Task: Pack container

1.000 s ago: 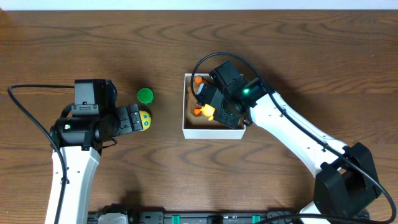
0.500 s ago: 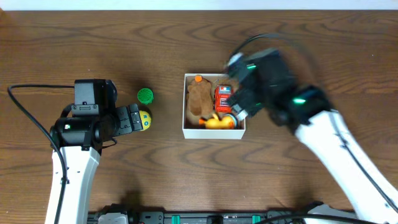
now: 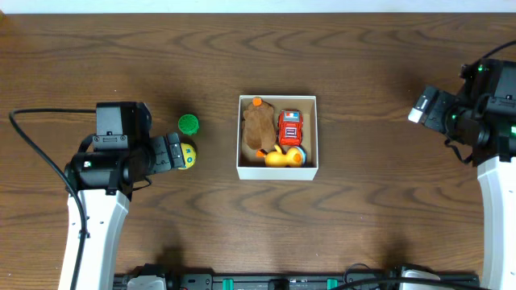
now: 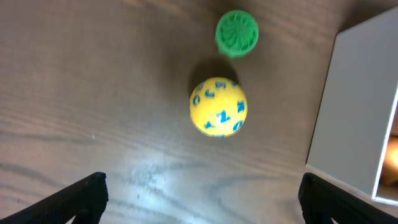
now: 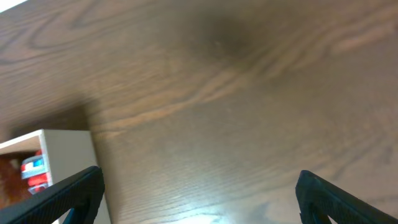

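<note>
Looking down from overhead, you see the container [image 3: 315, 135] at the middle of the frame, standing square on the bench [image 3: 363, 48]. Its white walls frame a tan floor. Inside it, a brown plush toy [image 3: 260, 129] lies along the left half, a red car [image 3: 290, 126] sits in the upper right part, and a yellow duck [image 3: 278, 158] rests against the lower wall. The duck touches the plush toy's lower end and sits just below the car.

At the left of the frame, your left fingers [image 3: 172, 153] point rightward toward a yellow ball [image 3: 187, 155] with blue letters. A green cap [image 3: 188, 123] sits just above the ball, apart from it. In the left wrist view the two fingers show only as dark tips in the lower corners, spread wide with nothing pinched. The ball lies on the bench ahead of them at mid-frame, the cap is near the top edge, and the container's white wall fills the right edge.

At the upper right of the overhead frame, your right fingers [image 3: 422, 108] hang well apart from the container. In the right wrist view they are likewise spread and hold nothing, with bare wood grain between them. The container's corner shows at the lower left of that view, with a glimpse of the red car inside.
</note>
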